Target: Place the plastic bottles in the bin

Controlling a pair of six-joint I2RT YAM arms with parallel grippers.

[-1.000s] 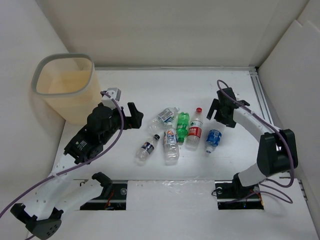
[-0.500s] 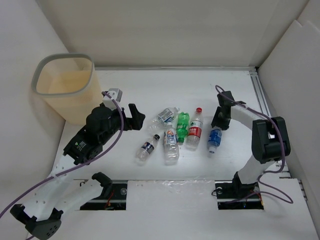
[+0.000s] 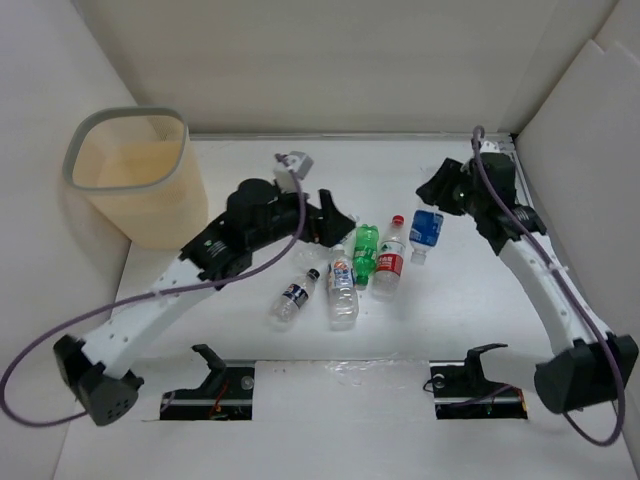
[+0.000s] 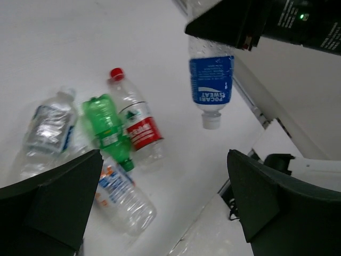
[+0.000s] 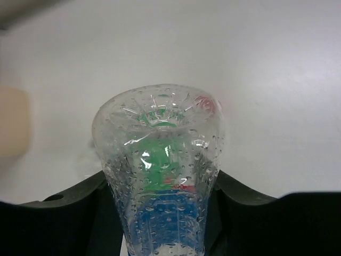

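Note:
My right gripper (image 3: 440,196) is shut on a clear bottle with a blue label (image 3: 426,228), which hangs cap-down above the table (image 4: 211,80). In the right wrist view the bottle's base (image 5: 160,160) fills the space between the dark fingers (image 5: 80,213). My left gripper (image 3: 335,215) stands open over the bottles lying mid-table, its jaws (image 4: 165,202) wide apart with nothing between them. Below lie a green bottle (image 3: 365,252), a red-capped bottle (image 3: 390,258), a clear bottle with a blue-and-orange label (image 3: 342,285) and a dark-labelled one (image 3: 293,296). The beige bin (image 3: 72,160) stands at the far left.
Another clear bottle (image 4: 50,128) lies partly under the left gripper. White walls close in the table at the back and both sides. A metal rail (image 3: 525,190) runs along the right edge. Two arm mounts sit at the near edge.
The right gripper closed on the blue-labelled bottle and lifted it off the table, up and back. The left arm swung right, from near the bin to above the lying bottles.

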